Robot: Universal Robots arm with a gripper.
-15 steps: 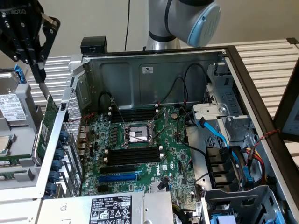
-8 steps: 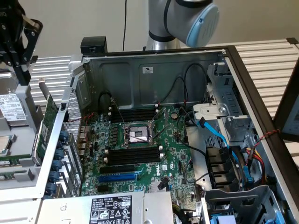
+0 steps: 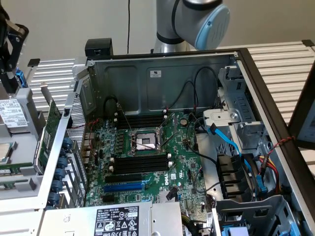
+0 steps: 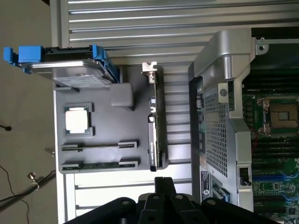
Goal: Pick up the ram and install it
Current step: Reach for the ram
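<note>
Black gripper (image 4: 164, 181) hangs over the grey plastic parts tray (image 4: 105, 128) that sits on the slatted metal table (image 4: 140, 23), next to the open PC case. Its fingers look pressed together, nothing between them.

The ram, a long narrow green circuit-board stick (image 4: 99, 145), stands on edge in a tray holder just beside the square silver processor chip (image 4: 77, 120). It isn't touched by the gripper. A second stick of the same kind (image 4: 99, 164) lies parallel, just beside the first.

Also in the tray:
- A silver hard drive with blue side rails (image 4: 70, 70), at the far end from the gripper.
- A larger green expansion card with a metal bracket (image 4: 156, 126), upright along the tray edge nearest the case.

In the exterior view the gripper (image 3: 7, 73) is at the far left, above the tray.

Open grey metal computer case (image 3: 138, 78) is lying flat, with the green motherboard (image 3: 182, 162) exposed. The processor socket (image 3: 145, 142) is in the middle. Long black memory slots (image 3: 140, 164) run on both sides of it, and all of them look empty. A blue slot (image 3: 123, 188) sits just below those.

Blue data cables (image 3: 231, 142) are to the exterior view's right. The silver-and-blue robot arm joint (image 3: 197, 17) is behind the case.
</note>
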